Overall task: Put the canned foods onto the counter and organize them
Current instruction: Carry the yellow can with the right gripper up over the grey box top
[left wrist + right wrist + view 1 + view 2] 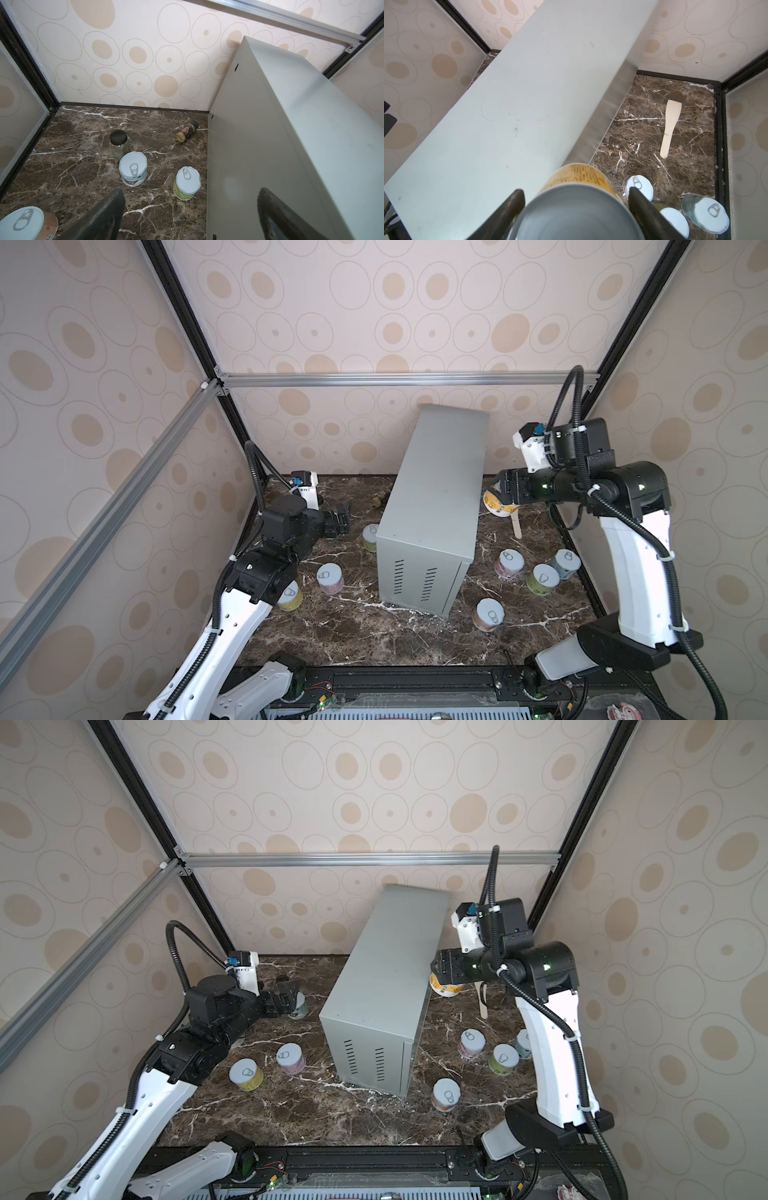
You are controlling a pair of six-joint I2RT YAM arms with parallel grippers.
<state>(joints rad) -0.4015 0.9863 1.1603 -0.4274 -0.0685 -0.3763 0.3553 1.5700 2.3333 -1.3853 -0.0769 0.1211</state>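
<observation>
1. Dark brown marble bench (374, 635) floored a cell walled in cream circle-print paper, and the grey metal box (436, 489) stood at its middle.
2. The right end effector (500, 488) was clenched on a yellow-orange can (496, 508), one finger on each side of its body. The can's plain end faced the wrist camera.
3. That can hung tilted just beside the box's long side, near its upper edge; contact could not be told.
4. Under this end effector lay a wooden spatula (516, 524). Behind it, toward the robot's base, a pink can (510, 564), a green can (543, 578), a white-blue can (565, 563) and an orange can (488, 614) stood.
5. The left end effector (340, 519) was released, jaws wide and holding nothing, well above the bench.
6. Just ahead of its fingertips stood a green-labelled can (370, 537), close by the box's side, and a second white-blue can (133, 168).
7. Behind it, by the arm, stood another pink can (330, 577) and a yellow can (290, 595).
</observation>
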